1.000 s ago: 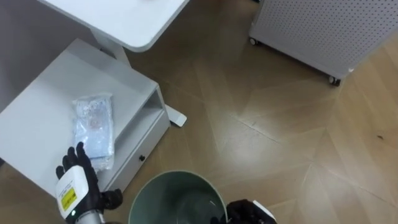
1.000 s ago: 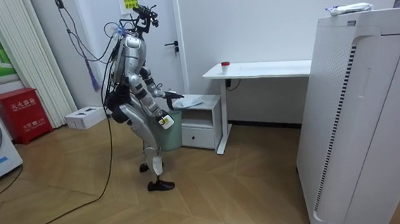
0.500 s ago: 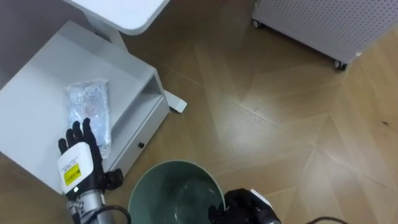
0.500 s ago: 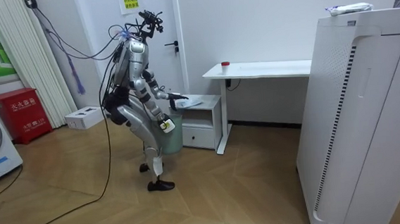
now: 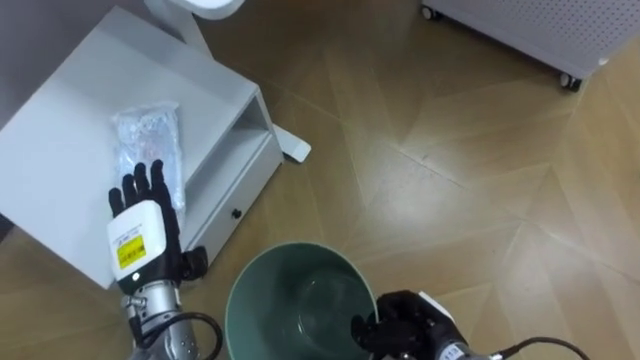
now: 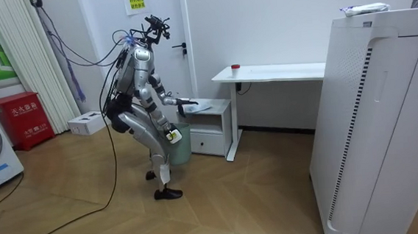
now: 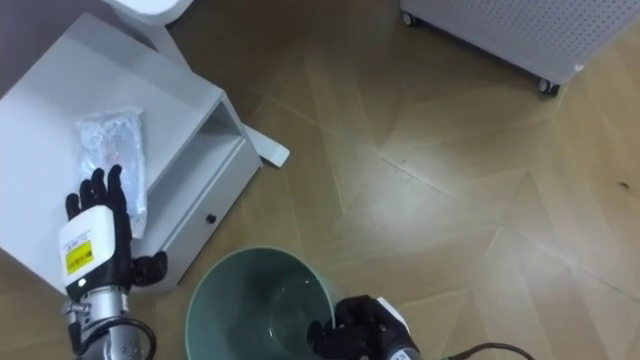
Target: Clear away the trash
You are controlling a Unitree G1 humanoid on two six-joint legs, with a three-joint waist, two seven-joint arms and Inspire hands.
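Silver body, black left hand (image 5: 146, 240), yellow label

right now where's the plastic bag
In the left eye view, the plastic bag lies upper left on the white cabinet, at the left hand's fingertips, up and left of the green bin.

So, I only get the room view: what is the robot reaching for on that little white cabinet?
Observer: A crinkled clear packet lying flat on the cabinet top. The left hand is open, with straight fingers over the packet's near end, and has not grasped it yet.
Visitor: And is the other hand doing anything?
Observer: Yes, the right hand is curled on the rim of a green bin in front of the cabinet.
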